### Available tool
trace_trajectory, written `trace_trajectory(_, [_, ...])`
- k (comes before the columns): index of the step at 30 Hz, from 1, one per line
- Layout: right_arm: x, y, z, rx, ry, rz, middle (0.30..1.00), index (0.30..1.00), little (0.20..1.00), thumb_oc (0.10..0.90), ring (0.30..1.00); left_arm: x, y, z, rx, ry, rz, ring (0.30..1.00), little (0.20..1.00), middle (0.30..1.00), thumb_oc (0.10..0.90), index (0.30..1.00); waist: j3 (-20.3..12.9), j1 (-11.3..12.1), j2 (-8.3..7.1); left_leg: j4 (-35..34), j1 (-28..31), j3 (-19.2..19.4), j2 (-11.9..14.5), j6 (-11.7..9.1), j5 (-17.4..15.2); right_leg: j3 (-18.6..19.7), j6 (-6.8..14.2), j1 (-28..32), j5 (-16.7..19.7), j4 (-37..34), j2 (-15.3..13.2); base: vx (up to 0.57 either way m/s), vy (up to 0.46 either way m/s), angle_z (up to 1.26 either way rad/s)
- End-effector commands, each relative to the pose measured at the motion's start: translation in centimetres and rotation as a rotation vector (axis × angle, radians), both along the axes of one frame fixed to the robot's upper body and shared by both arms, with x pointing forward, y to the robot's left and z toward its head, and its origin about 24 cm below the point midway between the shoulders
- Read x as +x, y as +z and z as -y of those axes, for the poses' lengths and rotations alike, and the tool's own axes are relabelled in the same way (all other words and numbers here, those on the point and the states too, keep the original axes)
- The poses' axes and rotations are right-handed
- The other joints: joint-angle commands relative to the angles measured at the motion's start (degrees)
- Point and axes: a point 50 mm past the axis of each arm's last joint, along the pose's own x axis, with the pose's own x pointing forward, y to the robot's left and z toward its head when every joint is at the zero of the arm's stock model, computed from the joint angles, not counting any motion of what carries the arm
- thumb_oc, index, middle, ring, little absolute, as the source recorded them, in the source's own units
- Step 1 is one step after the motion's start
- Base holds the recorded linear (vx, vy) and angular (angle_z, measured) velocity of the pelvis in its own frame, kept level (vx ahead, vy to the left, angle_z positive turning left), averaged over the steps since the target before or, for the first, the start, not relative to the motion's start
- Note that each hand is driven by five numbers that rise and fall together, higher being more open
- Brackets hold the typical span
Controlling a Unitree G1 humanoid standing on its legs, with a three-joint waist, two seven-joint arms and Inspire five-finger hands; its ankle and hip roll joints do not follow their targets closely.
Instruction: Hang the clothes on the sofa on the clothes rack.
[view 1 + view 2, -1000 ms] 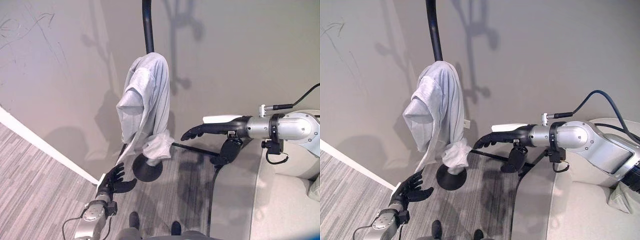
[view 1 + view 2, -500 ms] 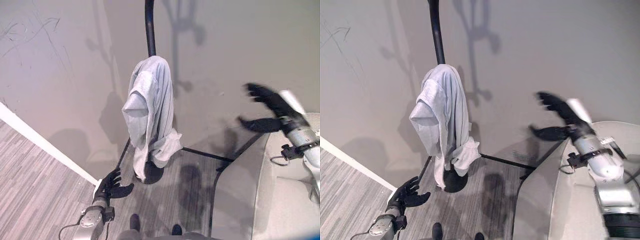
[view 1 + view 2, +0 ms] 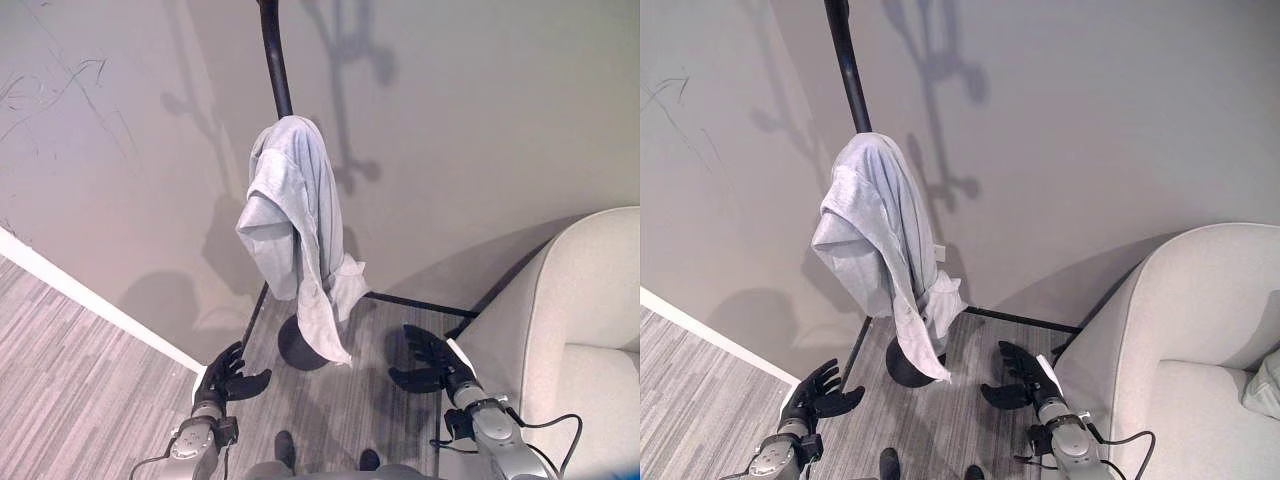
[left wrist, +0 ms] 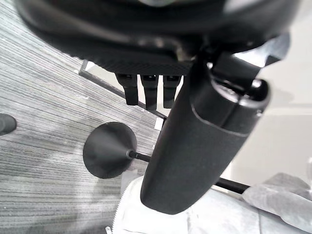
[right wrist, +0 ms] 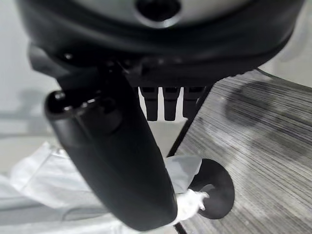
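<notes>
Right hand open and low, shirt on rack above

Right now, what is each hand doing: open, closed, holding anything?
Left hand: open, holding nothing.
Right hand: open, holding nothing; the grey shirt hangs on the clothes rack.

Both head eyes look steeply down, sharing the clothes rack; each wrist camera faces its round base closely.
</notes>
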Motion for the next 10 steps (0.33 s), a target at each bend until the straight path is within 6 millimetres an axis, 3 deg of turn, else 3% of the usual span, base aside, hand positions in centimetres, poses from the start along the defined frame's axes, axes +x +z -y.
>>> trace_trajectory(1, [4.0,3.3,0.2,-0.029,0.01,0.202,0.9,0.9,0.9,0.8,0.9,4.1,3.2,-1.3,0.098,-0.056,0.184,0.9,0.9,0.9,0.8,0.9,1.0,0.6,-2.54,0.5,5.7,1.7,2.6,-2.4,-8.2,-5.0,4.5,3.3,-2.2,1.3,-5.3,0.0,0.0,0.0])
trace_trajectory(10, [2.4,0.5,0.6,-0.07,-0.002,0.06,0.9,0.9,0.9,0.8,0.9,4.1,2.3,-0.8,0.105,-0.096,0.142,0.9,0.9,0.9,0.8,0.9,0.8,0.2,-2.37,0.5,6.1,1.8,2.5,-2.4,-8.4,-4.8,4.5,3.4,-2.4,1.6,-5.3,0.0,0.0,0.0])
